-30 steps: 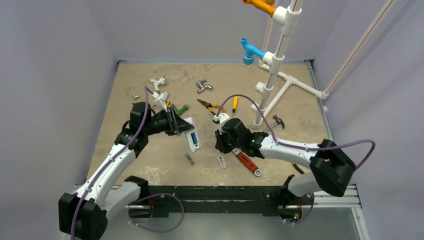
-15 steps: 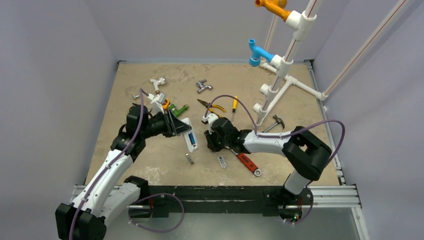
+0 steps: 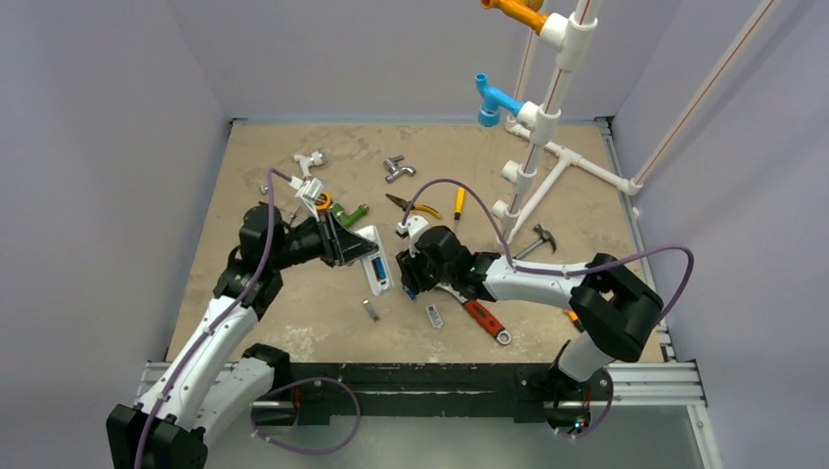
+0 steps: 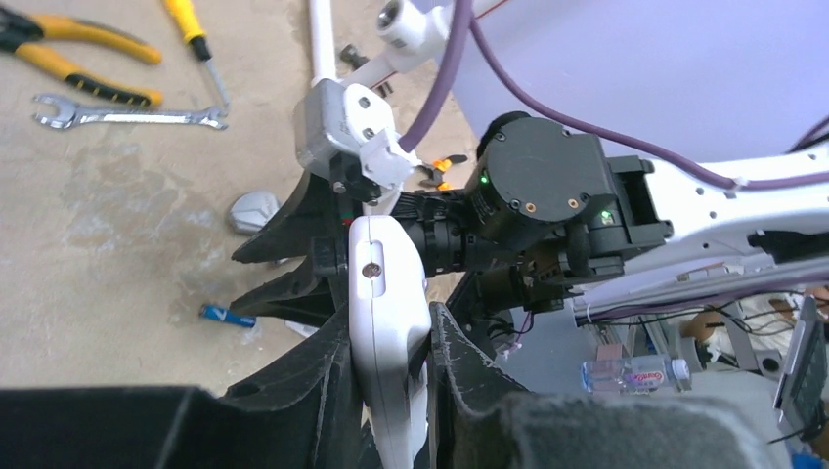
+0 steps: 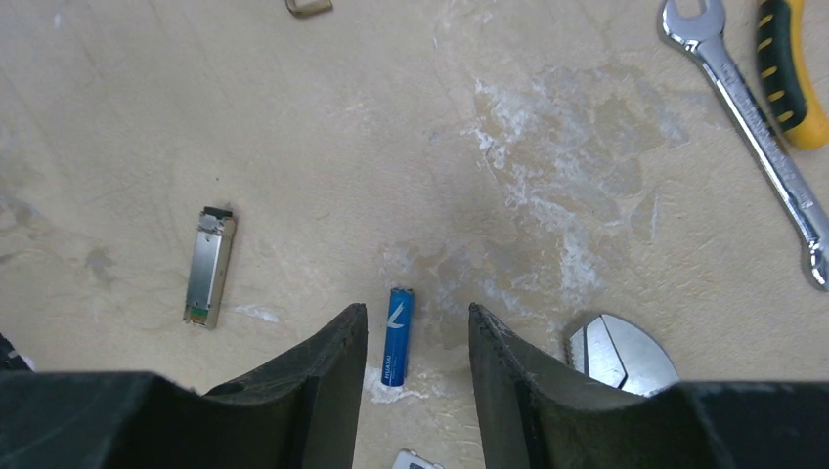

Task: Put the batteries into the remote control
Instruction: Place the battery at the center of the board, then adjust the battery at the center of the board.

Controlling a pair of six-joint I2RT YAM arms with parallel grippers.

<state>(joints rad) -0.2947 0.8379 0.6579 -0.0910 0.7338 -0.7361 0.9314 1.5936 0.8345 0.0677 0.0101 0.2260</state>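
My left gripper (image 4: 388, 313) is shut on the white remote control (image 4: 383, 293) and holds it tilted above the table; its back faces up in the top view (image 3: 372, 252), with one blue cell (image 3: 377, 270) in the recess. A second blue battery (image 5: 396, 335) lies flat on the table, also seen past the remote in the left wrist view (image 4: 227, 315). My right gripper (image 5: 417, 315) hovers open just right of the remote (image 3: 406, 275). Its fingers stand either side of that loose battery without touching it.
A silvery metal piece (image 5: 208, 266) lies left of the battery. The red-handled wrench (image 3: 481, 317) lies to the right of my right gripper, its head (image 5: 616, 354) beside the right finger. A spanner (image 5: 748, 117), yellow pliers (image 3: 415, 207), a hammer (image 3: 538, 237) and a PVC pipe frame (image 3: 533, 147) stand farther back.
My right arm has swung left toward the remote and its jaws have opened over the loose battery. The left gripper keeps its hold on the remote, shifted slightly.
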